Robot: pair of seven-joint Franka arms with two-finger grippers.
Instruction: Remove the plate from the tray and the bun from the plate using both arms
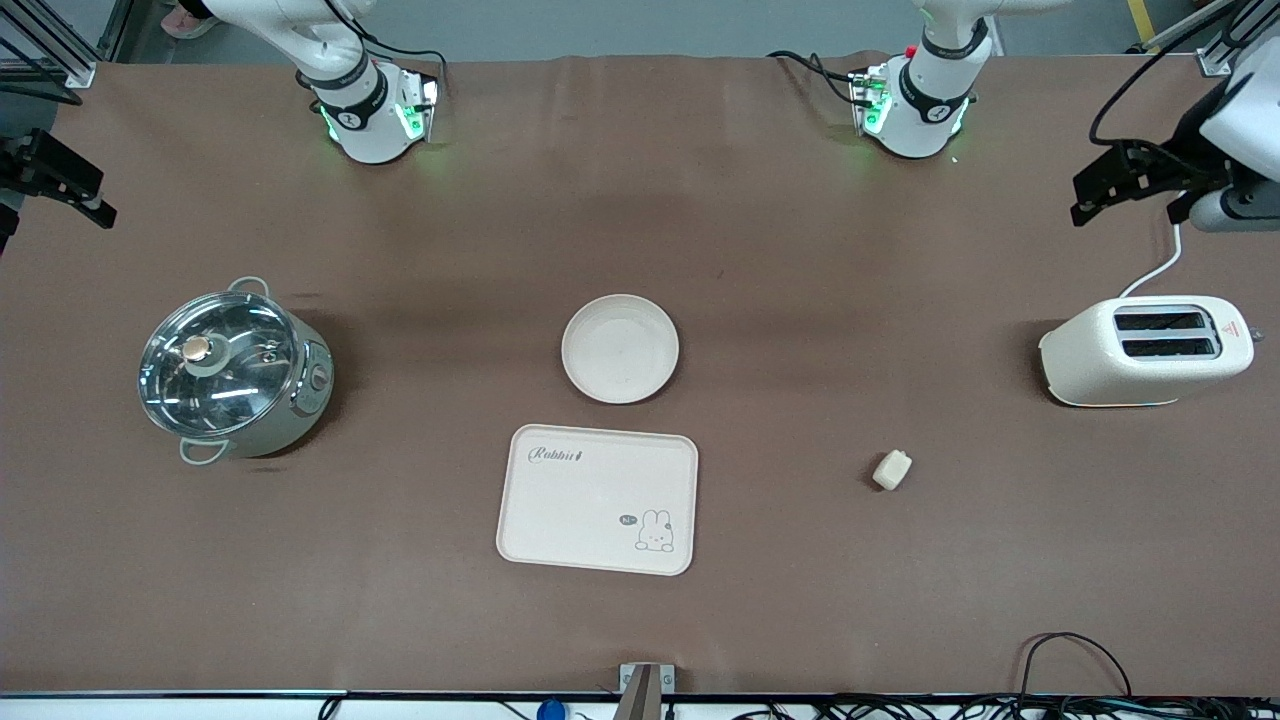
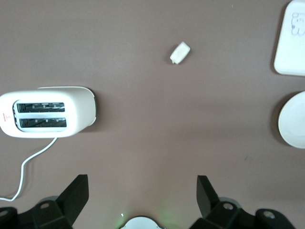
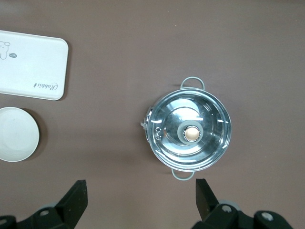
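Note:
The round cream plate (image 1: 620,349) lies empty mid-table, just farther from the front camera than the rectangular rabbit tray (image 1: 597,499). The small pale bun (image 1: 891,470) lies on the brown cloth toward the left arm's end, level with the tray. My left gripper (image 2: 141,181) is open and empty, held high over the table by its own base; its view shows the bun (image 2: 179,52) and the plate's edge (image 2: 293,120). My right gripper (image 3: 140,183) is open and empty, high over bare cloth near its base, with the plate (image 3: 16,134) in view. Both hands show in the front view.
A steel pot with a glass lid (image 1: 235,375) stands toward the right arm's end. A white toaster (image 1: 1145,351) with its cord stands toward the left arm's end. My black grippers reach in at both table ends (image 1: 1130,180) (image 1: 55,175). Cables lie along the table's near edge.

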